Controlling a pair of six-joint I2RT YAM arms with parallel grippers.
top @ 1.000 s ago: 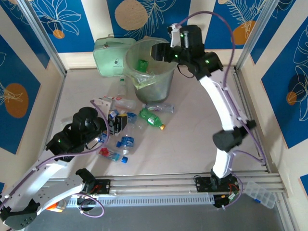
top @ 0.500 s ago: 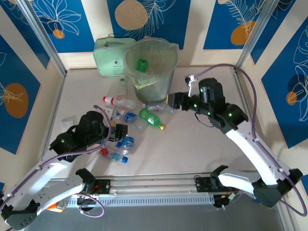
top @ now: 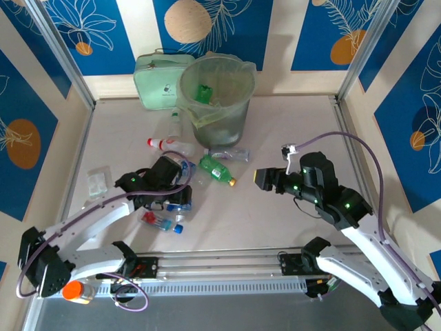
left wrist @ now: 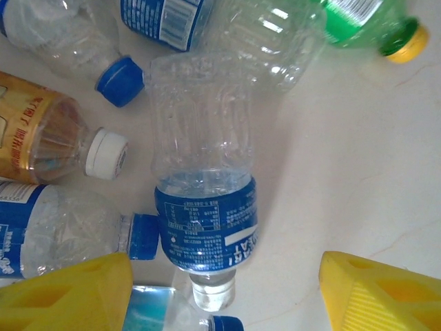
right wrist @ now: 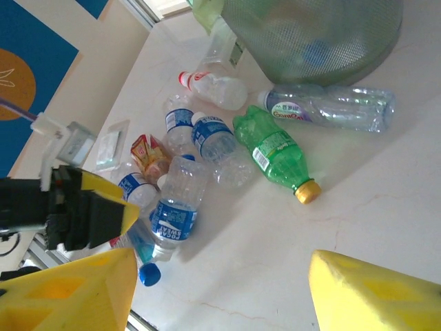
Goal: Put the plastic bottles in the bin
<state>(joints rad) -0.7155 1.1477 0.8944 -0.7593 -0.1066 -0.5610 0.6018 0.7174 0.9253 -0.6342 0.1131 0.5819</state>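
Observation:
Several plastic bottles lie in a heap left of centre. In the left wrist view a clear, capless bottle with a blue label (left wrist: 205, 219) lies neck-first between the yellow fingers (left wrist: 69, 293) of my left gripper (left wrist: 224, 296), which stands open just above it. A brown bottle (left wrist: 48, 141) and blue-capped ones lie beside it. My left gripper (top: 176, 194) hovers over that heap. My right gripper (top: 262, 178) is open over bare table, right of a green bottle with a yellow cap (right wrist: 275, 152). The bin (top: 213, 96) stands at the back with a green bottle (top: 204, 92) inside.
A pale green zipped case (top: 158, 79) sits behind the bin on the left. A clear bottle (top: 229, 154) lies at the bin's foot and a red-capped one (top: 169, 145) to its left. A flat clear packet (top: 98, 183) lies near the left rail.
My right arm has swung from above the bin down and toward the front, still well above the table. My left arm has come down over the bottle heap.

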